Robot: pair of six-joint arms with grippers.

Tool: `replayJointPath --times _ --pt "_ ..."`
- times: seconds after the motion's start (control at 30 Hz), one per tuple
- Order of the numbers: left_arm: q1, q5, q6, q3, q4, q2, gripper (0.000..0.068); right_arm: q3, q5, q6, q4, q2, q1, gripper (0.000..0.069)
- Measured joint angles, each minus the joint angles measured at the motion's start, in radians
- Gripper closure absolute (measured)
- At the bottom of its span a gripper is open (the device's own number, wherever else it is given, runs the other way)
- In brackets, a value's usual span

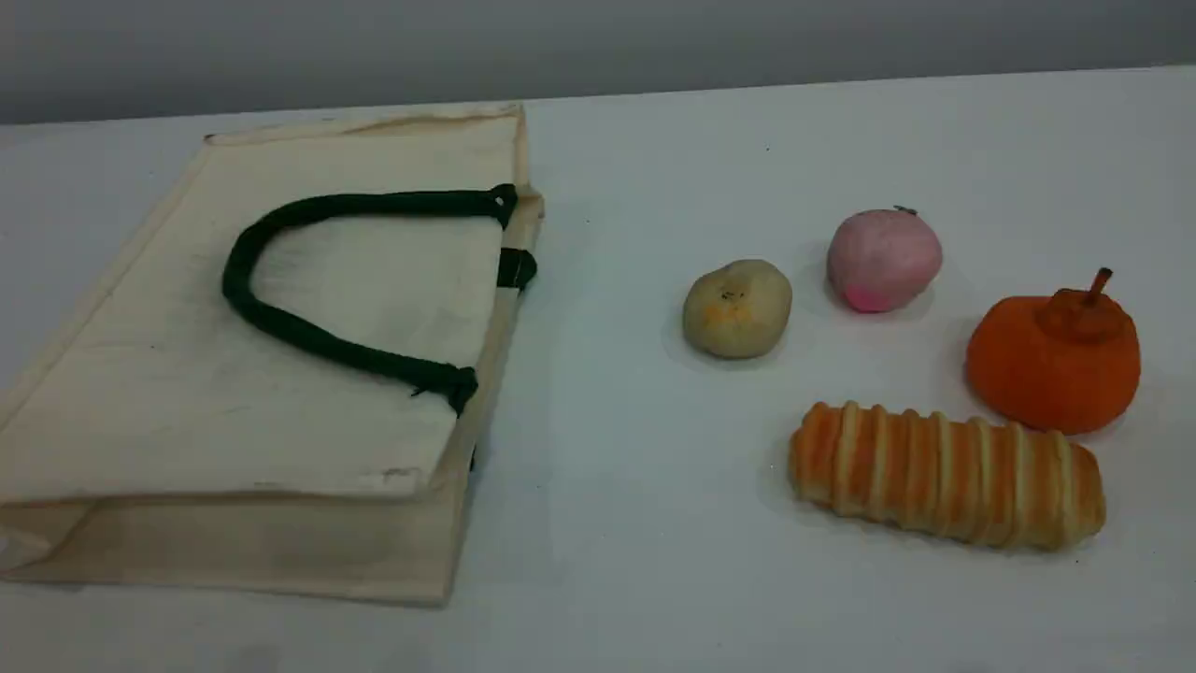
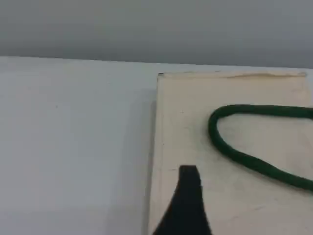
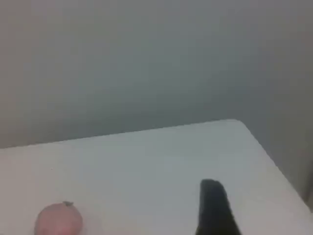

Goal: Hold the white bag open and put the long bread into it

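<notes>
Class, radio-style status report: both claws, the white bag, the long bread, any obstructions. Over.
Left claw closed, empty, by white bag. Right claw: opening unclear. Bag flat, long bread untouched. Orange fruit crowds bread's far side.

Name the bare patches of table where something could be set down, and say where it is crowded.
Free: the wide strip of table between the white bag and the tan bun and long bread; the far band behind the foods; the near edge. Crowded: the right side, where bread, orange fruit, pink fruit and bun cluster.
</notes>
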Motion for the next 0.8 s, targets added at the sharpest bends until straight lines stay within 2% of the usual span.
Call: replayJointPath --times 0.37,0.57,0.8 --pt "0.0 0.001 0.002 0.0 0.001 0.0 0.011 0.0 0.0 -0.041 -0.042 0.0 0.0 0.0307" --pt "0.0 -0.006 0.033 0.0 0.035 0.0 0.011 0.0 0.0 -0.041 -0.054 0.0 0.0 0.0307" --pt "0.0 -0.06 0.094 0.0 0.143 0.0 0.011 0.0 -0.001 -0.041 -0.054 0.0 0.0 0.0307"
